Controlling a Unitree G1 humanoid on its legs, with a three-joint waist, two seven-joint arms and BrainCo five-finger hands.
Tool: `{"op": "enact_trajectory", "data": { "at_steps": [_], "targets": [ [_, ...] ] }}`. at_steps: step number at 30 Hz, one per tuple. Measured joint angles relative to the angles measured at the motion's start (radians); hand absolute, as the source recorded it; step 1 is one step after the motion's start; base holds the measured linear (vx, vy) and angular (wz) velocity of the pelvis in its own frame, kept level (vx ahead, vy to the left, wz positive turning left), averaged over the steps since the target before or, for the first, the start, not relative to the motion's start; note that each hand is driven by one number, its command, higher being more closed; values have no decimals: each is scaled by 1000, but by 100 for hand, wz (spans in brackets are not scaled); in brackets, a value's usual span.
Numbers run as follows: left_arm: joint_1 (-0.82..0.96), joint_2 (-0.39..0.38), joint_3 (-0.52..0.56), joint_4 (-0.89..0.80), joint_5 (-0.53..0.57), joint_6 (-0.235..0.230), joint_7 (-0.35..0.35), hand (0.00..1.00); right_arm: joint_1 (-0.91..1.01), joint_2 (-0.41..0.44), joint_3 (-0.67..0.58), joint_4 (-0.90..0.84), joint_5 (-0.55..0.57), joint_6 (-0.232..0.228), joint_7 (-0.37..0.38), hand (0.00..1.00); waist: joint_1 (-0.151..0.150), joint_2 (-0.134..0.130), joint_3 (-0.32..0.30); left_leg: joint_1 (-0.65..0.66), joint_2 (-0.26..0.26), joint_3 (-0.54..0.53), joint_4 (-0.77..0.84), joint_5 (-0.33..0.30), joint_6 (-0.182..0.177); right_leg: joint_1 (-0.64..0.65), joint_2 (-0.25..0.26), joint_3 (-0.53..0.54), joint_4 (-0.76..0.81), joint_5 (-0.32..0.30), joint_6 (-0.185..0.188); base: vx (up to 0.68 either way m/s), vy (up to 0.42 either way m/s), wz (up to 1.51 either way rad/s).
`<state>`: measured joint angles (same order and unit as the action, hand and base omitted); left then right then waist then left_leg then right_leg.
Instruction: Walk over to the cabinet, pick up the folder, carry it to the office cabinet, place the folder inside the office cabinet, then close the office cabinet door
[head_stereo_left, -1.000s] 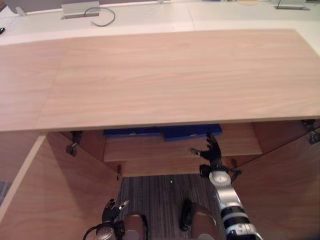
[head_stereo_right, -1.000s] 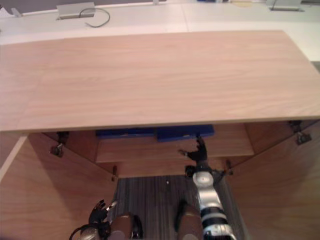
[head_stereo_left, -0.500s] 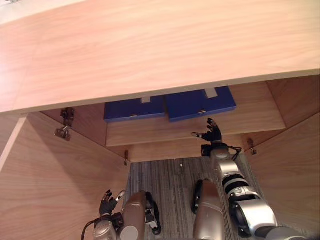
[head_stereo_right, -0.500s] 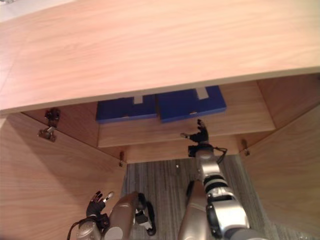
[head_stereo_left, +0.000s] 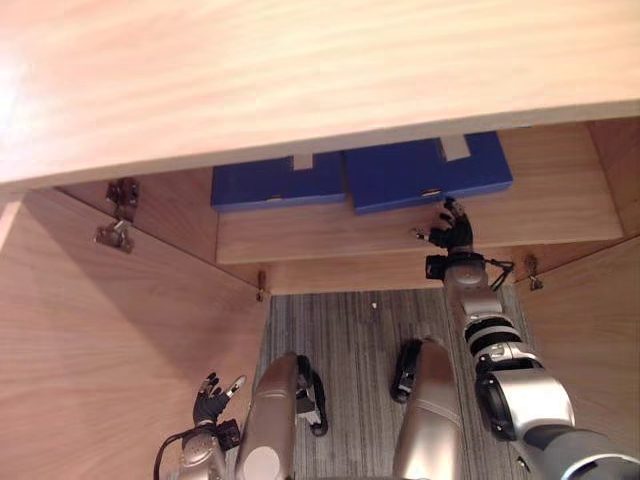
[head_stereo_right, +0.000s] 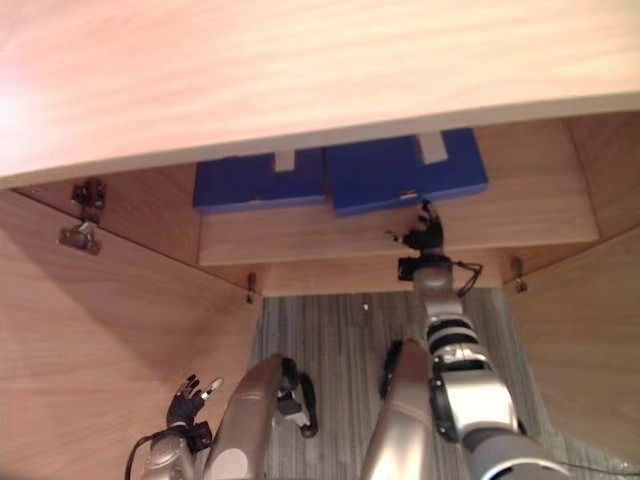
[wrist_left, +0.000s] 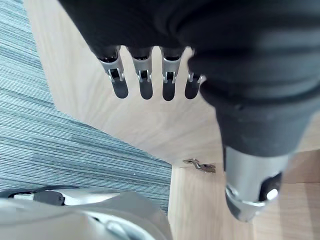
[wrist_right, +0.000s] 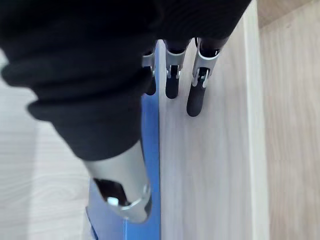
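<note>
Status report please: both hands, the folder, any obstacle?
Right hand open at front edge of right blue folder, no grasp yet. Left hand open, low by left door. Second folder alongside.

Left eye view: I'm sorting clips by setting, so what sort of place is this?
Probably an office: a wooden cabinet with its doors open, blue folders lying on its shelf, and grey striped carpet below.

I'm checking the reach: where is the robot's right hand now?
In the left eye view, the right hand hovers open over the wooden cabinet shelf, right of centre, short of the front edge of the right-hand blue folder.
</note>
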<state>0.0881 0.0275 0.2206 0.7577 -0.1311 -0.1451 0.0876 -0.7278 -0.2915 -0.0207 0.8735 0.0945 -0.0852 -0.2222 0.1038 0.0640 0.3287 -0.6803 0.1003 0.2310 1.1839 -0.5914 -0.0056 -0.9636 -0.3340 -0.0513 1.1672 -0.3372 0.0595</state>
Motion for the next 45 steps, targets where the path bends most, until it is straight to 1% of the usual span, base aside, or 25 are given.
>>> {"op": "enact_trajectory", "data": {
  "at_steps": [4,6,7,9,10,14,15,16,18,21,25,27,28,31,33,34,35,36,37,38,40,42,43,44,45],
  "targets": [
    [16,12,-21,12,1,8,0,0,-32,0,-25,-14,6,-7,-3,0,15,9,4,-38,0,-7,12,1,0,-31,-4,-5,6,2,-3,42,-9,11],
    [16,14,-33,29,1,16,0,0,-55,-7,-35,-16,6,-18,-3,0,20,23,10,-55,0,-18,20,1,0,-38,-10,-15,10,3,-6,62,-15,11],
    [17,14,-34,30,1,19,0,0,-56,-9,-37,-16,6,-18,-3,0,23,25,11,-56,0,-19,21,1,0,-38,-11,-16,11,3,-6,54,-17,8],
    [17,15,-38,29,4,21,0,0,-57,-18,-38,-16,6,-19,-1,0,24,28,13,-58,0,-22,21,1,0,-38,-12,-20,11,3,-6,35,-13,3],
    [17,15,-43,30,6,21,0,0,-58,-25,-38,-16,6,-19,2,0,24,36,11,-63,0,-25,23,1,0,-38,-12,-23,11,3,-7,28,-16,4],
    [17,17,-62,30,14,22,2,0,-60,-25,-35,-14,7,-20,2,0,27,49,6,-66,5,-30,23,2,-3,-36,-10,-31,6,3,-6,8,-5,1],
    [17,16,-65,30,20,23,2,0,-60,-21,-33,-12,7,-19,2,0,29,57,1,-65,10,-33,22,3,-4,-31,-6,-38,0,4,-7,30,-18,-6],
    [17,16,-72,29,23,23,2,0,-60,-18,-24,-10,7,-19,3,0,31,62,-2,-63,15,-34,14,7,-6,-26,-1,-45,-11,8,-13,43,-25,-6],
    [16,19,-81,28,24,23,2,0,-60,-16,-20,-4,6,-19,5,0,31,63,-3,-53,15,-34,-8,19,-10,-15,-1,-53,-28,13,-17,36,-22,-1],
    [16,18,-85,29,26,23,2,0,-59,-13,-15,32,2,-12,23,0,32,72,-8,-16,17,-48,-61,43,-21,38,4,-84,-74,26,-33,78,-54,6],
    [17,19,-100,29,26,23,2,0,-53,15,43,74,-2,-8,42,0,35,78,-16,46,26,-59,-185,103,-41,119,27,-133,-189,63,-48,80,-54,2],
    [17,18,-108,33,34,23,2,0,-2,55,76,93,-35,-10,62,0,38,77,-37,103,27,-62,-291,152,-52,187,44,-164,-282,93,-54,93,-49,5],
    [17,17,-109,35,35,23,2,0,14,65,87,102,-42,-12,64,0,37,76,-39,125,27,-62,-320,165,-56,206,50,-169,-308,101,-55,108,-36,3],
    [18,14,-108,63,44,24,0,0,132,126,92,131,-55,-13,84,0,29,73,-75,229,27,-62,-479,233,-66,320,75,-210,-449,147,-56,114,-35,4],
    [21,11,-105,78,48,27,-3,0,228,158,79,160,-53,-6,103,0,19,63,-99,311,27,-61,-589,278,-75,405,97,-234,-547,178,-53,94,-39,4],
    [26,4,-102,79,52,29,-4,0,302,181,43,187,-53,21,113,0,12,52,-118,362,28,-64,-658,306,-78,462,111,-252,-611,196,-50,86,-37,4],
    [26,3,-100,79,52,29,-4,0,323,185,33,192,-53,26,113,0,12,50,-119,374,28,-64,-671,312,-79,474,115,-255,-622,201,-50,89,-27,11],
    [27,-9,-90,78,54,31,-5,0,399,197,-15,198,-53,43,113,0,4,42,-127,411,30,-65,-714,328,-84,519,125,-271,-667,213,-47,93,-9,12],
    [38,-29,-68,79,55,31,-5,0,497,213,-66,200,-55,58,112,0,-7,25,-152,435,32,-66,-757,344,-86,548,135,-283,-709,226,-43,74,-5,11],
    [39,-32,-65,79,56,32,-5,0,513,217,-74,200,-55,60,112,0,-8,22,-155,440,32,-66,-764,347,-87,553,138,-283,-717,229,-43,72,7,6],
    [39,-37,-48,100,68,35,-5,0,625,231,-157,201,-80,67,112,0,-29,1,-182,490,40,-66,-832,373,-93,618,166,-301,-810,266,-40,69,9,-1],
    [45,-34,-32,116,80,40,-5,0,684,241,-204,203,-87,67,113,0,-40,-15,-207,534,44,-63,-896,401,-99,668,191,-305,-889,299,-39,70,3,-4],
    [48,-31,-28,124,86,42,-5,0,711,246,-234,206,-107,66,117,0,-46,-24,-224,563,44,-62,-943,424,-102,702,206,-312,-948,325,-38,61,-8,2],
    [49,-28,-28,131,89,42,-5,0,724,247,-240,211,-117,65,118,0,-50,-27,-233,573,44,-65,-966,436,-102,720,214,-320,-979,340,-38,66,-23,13],
    [49,-25,-28,140,92,44,-5,0,734,253,-267,225,-117,64,124,0,-57,-31,-237,598,44,-73,-1005,457,-105,759,228,-331,-1042,369,-39,36,-31,15]
  ]
}}
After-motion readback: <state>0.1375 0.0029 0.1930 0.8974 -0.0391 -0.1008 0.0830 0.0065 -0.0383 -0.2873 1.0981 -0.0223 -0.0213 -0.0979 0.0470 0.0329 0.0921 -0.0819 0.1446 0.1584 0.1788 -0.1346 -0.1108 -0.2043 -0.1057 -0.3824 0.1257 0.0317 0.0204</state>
